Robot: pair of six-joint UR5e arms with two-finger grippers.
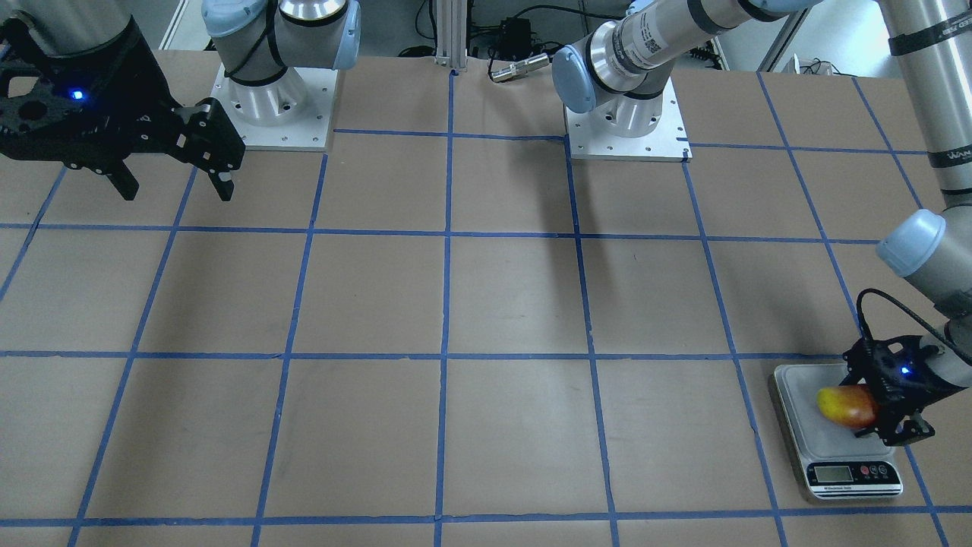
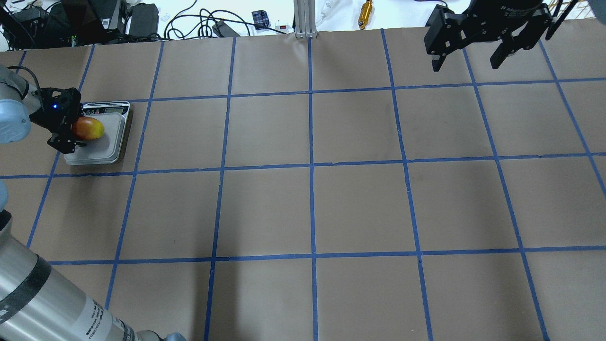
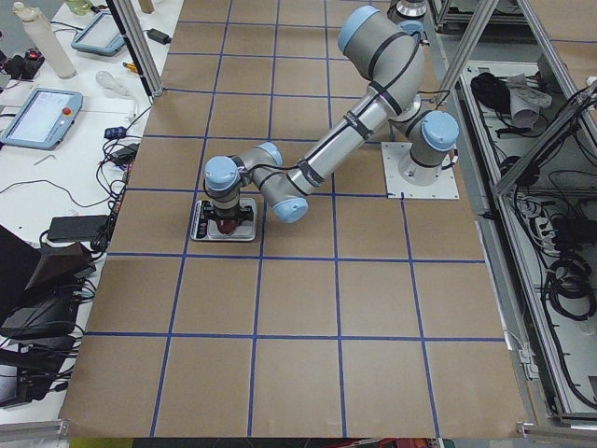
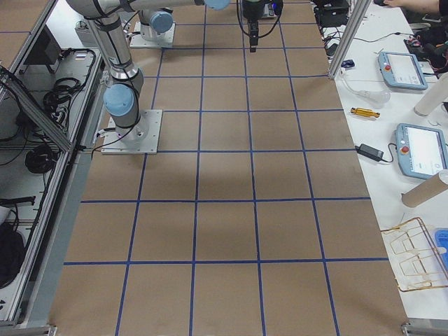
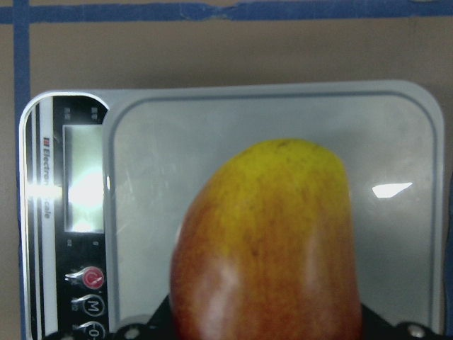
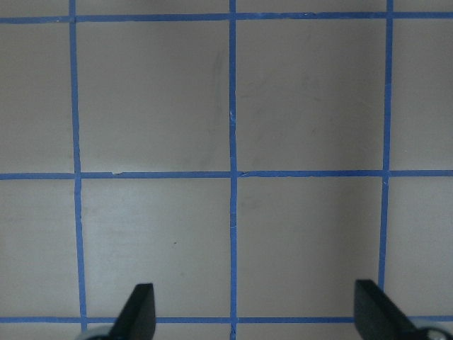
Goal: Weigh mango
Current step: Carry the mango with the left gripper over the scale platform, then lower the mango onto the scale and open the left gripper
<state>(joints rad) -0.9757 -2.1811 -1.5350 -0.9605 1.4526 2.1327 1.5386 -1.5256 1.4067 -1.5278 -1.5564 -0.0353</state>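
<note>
The mango (image 1: 844,406), yellow at one end and red-orange at the other, is between the fingers of my left gripper (image 1: 869,408), which is opening. It sits over the grey platform of a small kitchen scale (image 1: 797,387). I cannot tell whether it rests on the platform. In the overhead view the mango (image 2: 89,128), the left gripper (image 2: 73,127) and the scale (image 2: 111,142) are at the far left. The left wrist view shows the mango (image 5: 269,241) over the scale (image 5: 177,177). My right gripper (image 1: 177,191) is open, empty and held high, far from the scale.
The table is brown paper with a blue tape grid (image 2: 311,166). The two arm bases (image 1: 273,114) stand at the robot's edge. Cables and tools (image 2: 364,12) lie beyond the far edge. The right wrist view shows bare grid below the open right gripper (image 6: 258,315).
</note>
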